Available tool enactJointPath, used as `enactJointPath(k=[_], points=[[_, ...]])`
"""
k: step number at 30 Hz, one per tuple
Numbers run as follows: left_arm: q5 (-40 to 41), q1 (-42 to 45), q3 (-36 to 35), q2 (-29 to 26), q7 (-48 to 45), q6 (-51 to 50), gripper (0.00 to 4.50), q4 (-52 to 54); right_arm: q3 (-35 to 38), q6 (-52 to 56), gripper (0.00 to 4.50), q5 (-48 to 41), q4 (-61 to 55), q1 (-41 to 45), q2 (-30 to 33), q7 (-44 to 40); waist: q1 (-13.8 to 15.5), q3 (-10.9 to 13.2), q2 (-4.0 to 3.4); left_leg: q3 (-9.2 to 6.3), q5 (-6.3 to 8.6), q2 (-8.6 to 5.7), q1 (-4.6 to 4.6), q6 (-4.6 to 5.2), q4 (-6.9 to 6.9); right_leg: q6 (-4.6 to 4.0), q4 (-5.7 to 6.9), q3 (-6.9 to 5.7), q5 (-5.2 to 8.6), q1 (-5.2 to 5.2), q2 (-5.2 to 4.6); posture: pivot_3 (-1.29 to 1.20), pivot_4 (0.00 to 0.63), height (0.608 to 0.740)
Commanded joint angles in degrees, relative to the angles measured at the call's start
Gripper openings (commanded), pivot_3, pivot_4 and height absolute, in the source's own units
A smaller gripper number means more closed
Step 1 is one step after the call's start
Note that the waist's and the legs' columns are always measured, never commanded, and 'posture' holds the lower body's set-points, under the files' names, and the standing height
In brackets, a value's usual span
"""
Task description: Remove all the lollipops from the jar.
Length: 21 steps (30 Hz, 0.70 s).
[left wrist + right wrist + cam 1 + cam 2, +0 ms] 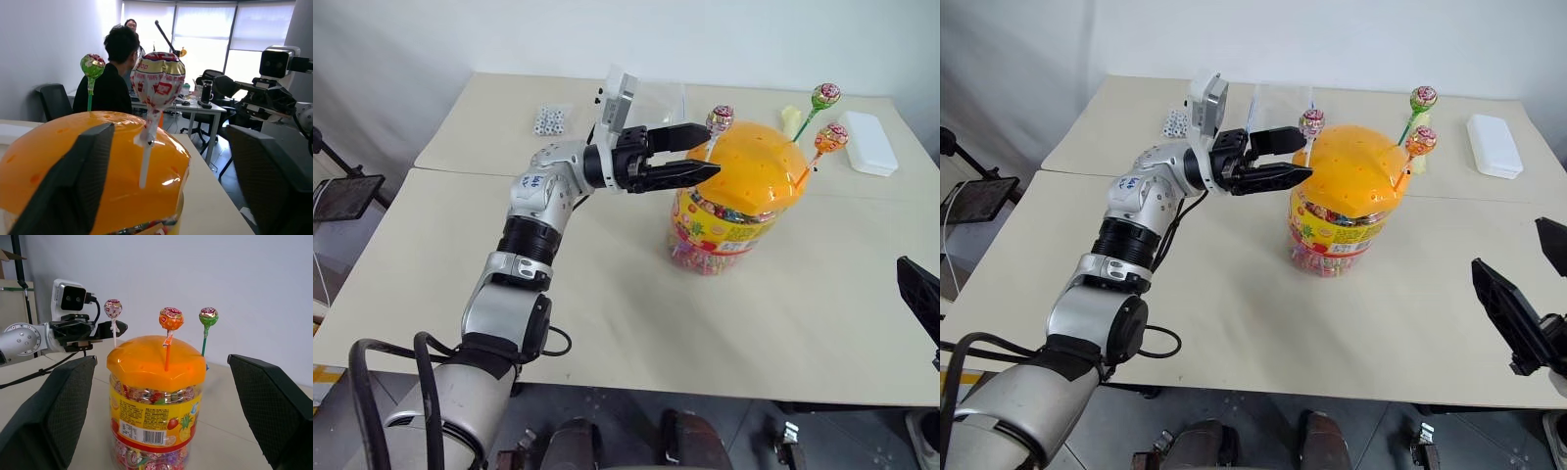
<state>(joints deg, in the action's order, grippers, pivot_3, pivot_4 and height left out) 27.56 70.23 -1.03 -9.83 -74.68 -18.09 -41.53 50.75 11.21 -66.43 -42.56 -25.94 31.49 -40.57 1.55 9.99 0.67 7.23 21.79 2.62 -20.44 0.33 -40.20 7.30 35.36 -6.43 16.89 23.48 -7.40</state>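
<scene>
The jar (720, 230) is clear plastic with a colourful label and an orange domed lid (759, 171), and it stands upright mid-table. Three lollipops stick up out of the lid's holes: a pink one (721, 118) on a white stick, a green one (825, 95) and an orange one (831, 137). My left gripper (710, 150) reaches in level from the left, open, with one finger on each side of the pink lollipop's white stick (145, 166). There is a gap between the stick and both fingers. My right gripper (1533, 284) hovers wide open at the table's right edge, well clear of the jar.
Behind the jar stand a clear plastic bag, a cluster of white beads (548, 119), a pale yellow lump (790, 119) and a flat white case (868, 142). A seam joins the two tables (460, 171). A person (110, 83) sits beyond the table, with office chairs around.
</scene>
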Motion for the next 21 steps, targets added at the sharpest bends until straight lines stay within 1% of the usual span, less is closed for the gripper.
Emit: enactJointPath(k=[1, 3, 4, 5, 9, 10, 14, 16, 19, 20, 21], points=[[-0.17, 1.64, -0.54, 0.5, -0.85, 0.54, 2.41, 0.13, 0.19, -1.43, 4.5, 0.16, -1.65, -0.4, -0.62, 0.68, -0.01, 0.0, 0.0, 0.0, 0.0, 0.0, -0.01, 0.0, 0.0, 0.0, 0.0, 0.0, 0.0, 0.0, 0.0, 0.0, 0.15, 0.74], [-0.1, 1.69, -0.54, 0.32, -1.74, 0.03, 1.76, 0.23, 0.08, -1.57, 4.5, 0.33, -1.77, -0.34, -0.8, 0.77, 0.0, 0.0, 0.0, 0.0, 0.0, 0.0, 0.0, 0.0, -0.01, 0.0, -0.01, 0.0, 0.0, 0.0, 0.0, 0.0, 0.15, 0.74], [-0.23, 1.77, -0.55, 0.29, -2.02, 0.25, 1.51, 0.15, -0.04, -1.71, 4.5, 0.45, -1.76, -0.13, -0.84, 0.8, 0.0, 0.0, 0.0, 0.0, 0.0, 0.0, 0.0, 0.0, -0.01, 0.0, -0.01, 0.0, 0.0, 0.0, 0.0, 0.0, 0.15, 0.74], [-0.24, 1.94, -0.76, 0.37, -1.84, 0.24, 1.14, -0.07, -0.18, -1.8, 4.5, 0.53, -1.75, 0.09, -0.84, 0.82, 0.0, 0.0, 0.0, 0.0, 0.0, 0.0, 0.0, 0.0, -0.01, 0.0, -0.01, 0.0, 0.0, 0.0, 0.0, 0.0, 0.15, 0.74], [2.21, 2.43, -3.26, 1.5, -1.15, -0.73, 0.03, 0.64, -0.78, -2.71, 4.5, -0.07, -2.05, 2.22, -0.65, 1.34, 0.0, 0.0, 0.0, 0.0, 0.0, 0.0, -0.01, 0.0, 0.0, 0.0, -0.01, 0.0, 0.0, 0.0, 0.0, 0.0, 0.15, 0.74], [2.64, 2.48, -3.77, 1.66, -1.05, -1.24, 0.03, 0.84, -0.89, -2.78, 4.5, -0.26, -2.13, 2.53, -0.57, 1.5, 0.01, 0.0, 0.0, -0.01, 0.0, 0.0, -0.01, 0.0, 0.0, 0.0, -0.01, 0.0, 0.0, 0.0, 0.0, 0.0, 0.15, 0.74], [9.97, 4.02, -12.04, 2.03, 3.73, -6.87, 0.03, 0.15, -3.1, -2.14, 4.5, -2.09, -2.25, 5.87, 0.55, 2.87, -0.07, 0.0, 0.0, -0.04, 0.0, 0.0, -0.02, 0.0, -0.01, 0.0, 0.0, -0.01, 0.0, 0.0, -0.01, 0.0, 0.15, 0.74], [12.06, 4.9, -14.96, 1.93, 6.6, -8.34, 0.03, -0.17, -4.07, -1.97, 4.5, -1.74, -1.87, 7.12, 1.3, 2.44, -0.13, 0.0, 0.0, -0.06, 0.0, 0.01, -0.03, 0.0, -0.03, 0.0, 0.01, -0.01, 0.0, 0.01, -0.01, 0.0, 0.15, 0.74], [14.27, 5.75, -19.12, 0.09, 12.01, -10.35, 0.03, -0.21, -6.13, -1.14, 4.5, -1.91, -1.54, 9.65, 3.22, 2.29, -0.19, 0.0, 0.0, -0.1, 0.0, 0.02, -0.01, 0.0, -0.03, 0.0, 0.06, -0.02, 0.0, 0.01, -0.01, 0.0, 0.15, 0.74], [14.05, 5.3, -19.94, -1.61, 13.69, -10.94, 0.03, 0.14, -7.2, -0.51, 4.5, -1.7, -1.37, 10.59, 4.46, 1.79, -0.23, 0.0, 0.0, -0.12, 0.0, 0.01, -0.01, 0.0, -0.03, 0.0, 0.06, -0.01, 0.0, 0.01, -0.02, 0.0, 0.15, 0.74], [11.65, 3.95, -18.87, -4.35, 14.72, -10.8, 0.03, 1.11, -8.23, 0.12, 4.5, -1.07, -1.09, 11.28, 5.75, 0.79, -0.37, 0.0, 0.0, -0.12, 0.0, 0.01, 0.03, 0.0, -0.03, 0.0, 0.1, -0.02, 0.0, 0.0, -0.01, 0.0, 0.15, 0.74]])
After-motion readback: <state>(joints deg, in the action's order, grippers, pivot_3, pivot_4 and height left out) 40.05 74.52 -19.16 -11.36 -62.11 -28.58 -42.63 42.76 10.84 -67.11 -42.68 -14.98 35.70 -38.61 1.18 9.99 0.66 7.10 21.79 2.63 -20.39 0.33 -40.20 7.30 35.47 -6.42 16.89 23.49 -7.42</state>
